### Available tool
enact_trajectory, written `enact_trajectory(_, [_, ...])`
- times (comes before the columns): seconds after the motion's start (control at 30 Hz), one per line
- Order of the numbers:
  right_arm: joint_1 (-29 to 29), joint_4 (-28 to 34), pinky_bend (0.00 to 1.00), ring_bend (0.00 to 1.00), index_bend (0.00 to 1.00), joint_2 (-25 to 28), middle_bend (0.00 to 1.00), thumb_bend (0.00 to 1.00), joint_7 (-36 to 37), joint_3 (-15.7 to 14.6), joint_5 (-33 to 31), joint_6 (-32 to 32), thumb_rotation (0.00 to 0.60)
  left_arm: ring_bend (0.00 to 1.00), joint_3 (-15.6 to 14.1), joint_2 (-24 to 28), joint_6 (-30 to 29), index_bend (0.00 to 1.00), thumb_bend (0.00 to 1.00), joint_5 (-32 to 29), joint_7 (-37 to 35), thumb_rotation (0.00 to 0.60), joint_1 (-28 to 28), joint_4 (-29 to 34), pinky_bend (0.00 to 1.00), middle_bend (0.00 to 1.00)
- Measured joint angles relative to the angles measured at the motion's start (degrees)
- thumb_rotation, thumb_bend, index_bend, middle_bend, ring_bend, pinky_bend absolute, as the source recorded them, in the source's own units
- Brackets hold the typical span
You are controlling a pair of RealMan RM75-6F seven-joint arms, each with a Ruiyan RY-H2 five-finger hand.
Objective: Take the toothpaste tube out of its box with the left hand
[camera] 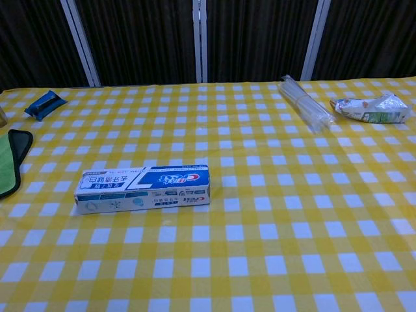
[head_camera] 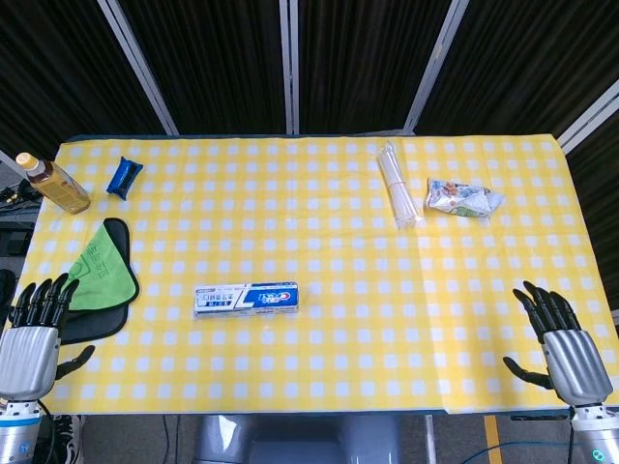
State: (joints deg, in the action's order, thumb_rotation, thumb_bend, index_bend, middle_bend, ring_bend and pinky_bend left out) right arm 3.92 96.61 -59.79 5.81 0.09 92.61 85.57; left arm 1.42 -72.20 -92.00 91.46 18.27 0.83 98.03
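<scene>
The toothpaste box [head_camera: 247, 299] [camera: 142, 187] lies flat and closed on the yellow checked tablecloth, near the front, a little left of centre. It is white and blue with red lettering; no tube shows outside it. My left hand [head_camera: 34, 333] hovers at the table's front left corner, fingers spread, holding nothing, well left of the box. Over at the front right corner, my right hand [head_camera: 564, 343] also has its fingers apart and is empty. Neither hand appears in the chest view.
A green cloth on a black mat [head_camera: 102, 275] lies left of the box. A drink bottle [head_camera: 56, 184] and a blue packet [head_camera: 124, 177] sit at the back left. A clear bundle of straws [head_camera: 398, 186] and a crumpled wrapper [head_camera: 462, 198] lie at the back right.
</scene>
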Motion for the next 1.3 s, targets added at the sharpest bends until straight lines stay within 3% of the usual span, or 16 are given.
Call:
enact_trajectory(0.83, [0.1, -0.17, 0.0, 0.0, 0.0, -0.18, 0.0, 0.08, -0.03, 0.58, -1.21, -0.24, 0.6, 0.0, 0.37, -0.05, 3.29, 0.0, 0.08, -1.25, 1.16, 0.6, 1.68, 0.69, 0.02, 0.0])
enact_trajectory(1.13, [0.16, 0.01, 0.0, 0.0, 0.0, 0.17, 0.0, 0.08, 1.16, 0.44, -0.81, -0.26, 0.6, 0.0, 4.2, 0.94, 12.35, 0.07, 0.09, -5.67, 6.07, 0.6, 8.15, 6.27, 0.12, 0.0])
enact_trajectory(1.3, [0.16, 0.16, 0.0, 0.0, 0.0, 0.51, 0.0, 0.08, 2.09, 0.28, -0.48, -0.21, 0.6, 0.06, 7.26, 1.23, 20.57, 0.14, 0.09, -13.43, 11.88, 0.6, 13.89, 10.15, 0.17, 0.0])
